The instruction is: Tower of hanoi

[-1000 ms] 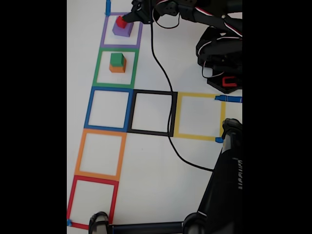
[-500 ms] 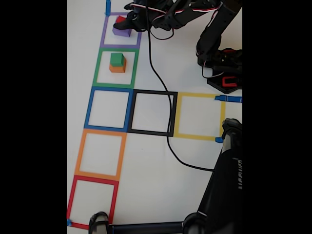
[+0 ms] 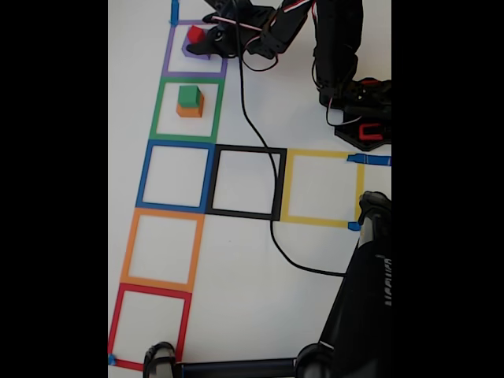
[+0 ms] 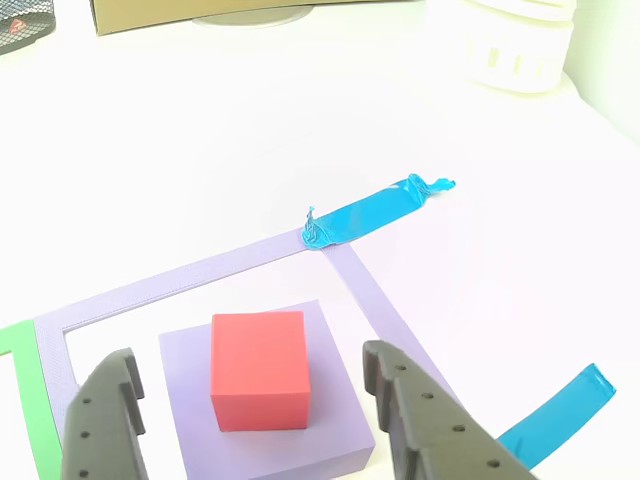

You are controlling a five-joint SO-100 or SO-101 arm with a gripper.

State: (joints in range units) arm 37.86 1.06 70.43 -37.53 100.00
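While its two grey perforated fingers (image 4: 100, 415) stand wide apart, one on each side of the small red cube (image 4: 259, 368) without touching it, the gripper (image 4: 255, 400) holds nothing. That cube sits on the big flat purple cube (image 4: 190, 400) inside the purple tape square (image 3: 168, 55), at the far left of the fixed view. Nearer in that view, the small green cube (image 3: 189, 95) rests on the orange cube (image 3: 189, 111) inside the green tape square (image 3: 158, 110).

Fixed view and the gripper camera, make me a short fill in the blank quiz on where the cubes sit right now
1. The red cube sits on top of the ____ cube.
2. In the fixed view, the green cube rests on the ____ cube.
3. The gripper has its fingers on either side of the red cube, with its jaws ____.
4. The green-topped stack stands inside the ____ tape square.

Missing words: purple; orange; open; green
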